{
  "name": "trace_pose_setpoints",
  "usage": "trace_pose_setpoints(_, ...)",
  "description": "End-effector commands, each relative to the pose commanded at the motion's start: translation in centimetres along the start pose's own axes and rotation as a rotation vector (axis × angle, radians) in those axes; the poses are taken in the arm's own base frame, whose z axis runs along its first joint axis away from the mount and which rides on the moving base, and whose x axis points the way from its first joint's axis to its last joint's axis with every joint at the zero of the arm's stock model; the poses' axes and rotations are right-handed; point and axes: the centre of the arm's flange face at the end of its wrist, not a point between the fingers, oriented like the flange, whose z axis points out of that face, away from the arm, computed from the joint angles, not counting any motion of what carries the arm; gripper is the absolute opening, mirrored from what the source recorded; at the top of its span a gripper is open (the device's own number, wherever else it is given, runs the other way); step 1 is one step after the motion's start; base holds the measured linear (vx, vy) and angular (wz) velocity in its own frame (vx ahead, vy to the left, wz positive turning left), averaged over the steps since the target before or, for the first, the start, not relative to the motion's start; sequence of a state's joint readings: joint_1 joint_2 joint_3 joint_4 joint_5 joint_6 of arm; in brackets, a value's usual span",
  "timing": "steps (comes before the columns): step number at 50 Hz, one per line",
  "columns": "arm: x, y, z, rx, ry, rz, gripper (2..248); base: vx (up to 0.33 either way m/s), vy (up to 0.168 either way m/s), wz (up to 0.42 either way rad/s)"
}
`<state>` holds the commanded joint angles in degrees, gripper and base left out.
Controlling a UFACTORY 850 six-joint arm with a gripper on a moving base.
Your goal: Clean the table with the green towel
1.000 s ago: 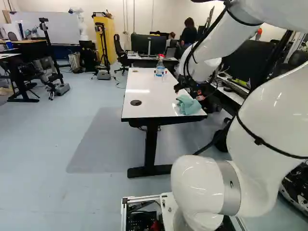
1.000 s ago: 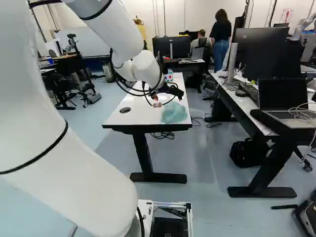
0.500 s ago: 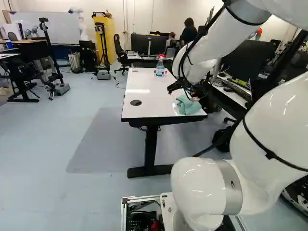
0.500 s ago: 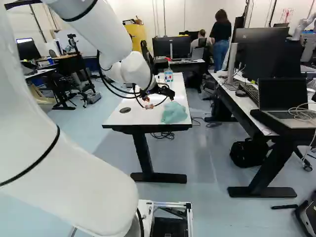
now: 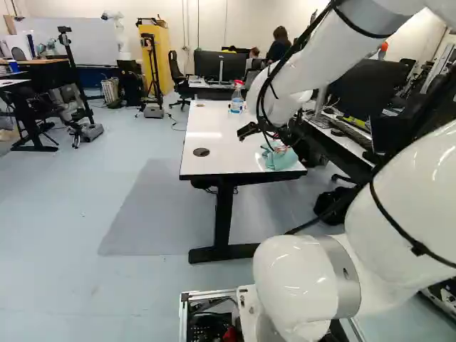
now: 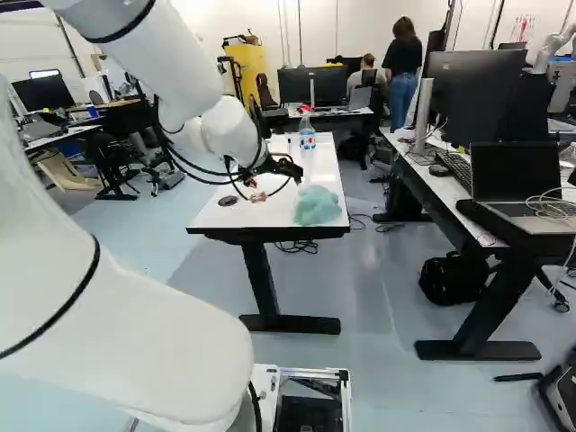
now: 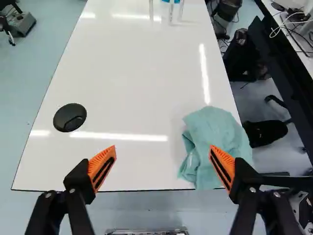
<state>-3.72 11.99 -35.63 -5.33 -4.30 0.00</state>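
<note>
The green towel [image 7: 215, 142] lay in a crumpled heap on the white table [image 7: 127, 98], at the near right corner. The gripper [image 6: 258, 190] was over the near part of the table. Its two fingers were wide apart, and they had hold of nothing. The right orange pad [image 7: 222, 167] showed in front of the towel, but I could not tell if it touched. A round black cap [image 7: 70, 117] sat in the tabletop, near the left edge. A clear bottle [image 6: 307, 139] with a red top stood up at the far end.
</note>
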Motion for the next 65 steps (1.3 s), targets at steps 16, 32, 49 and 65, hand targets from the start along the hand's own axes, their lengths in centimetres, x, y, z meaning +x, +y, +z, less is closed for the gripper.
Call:
trace_pose_setpoints(16,0.1,-2.4,-0.2,0.041,0.005,-0.043,247,0.0,0.0,0.0)
trace_pose_setpoints(32,-0.1,-2.6,-0.1,0.045,0.009,-0.046,247,0.0,0.0,0.0)
trace_pose_setpoints(49,-0.8,-2.7,0.2,0.047,0.029,-0.042,247,0.0,0.0,0.0)
trace_pose_setpoints(65,-2.0,-2.8,0.6,0.051,0.062,-0.035,247,0.0,0.0,0.0)
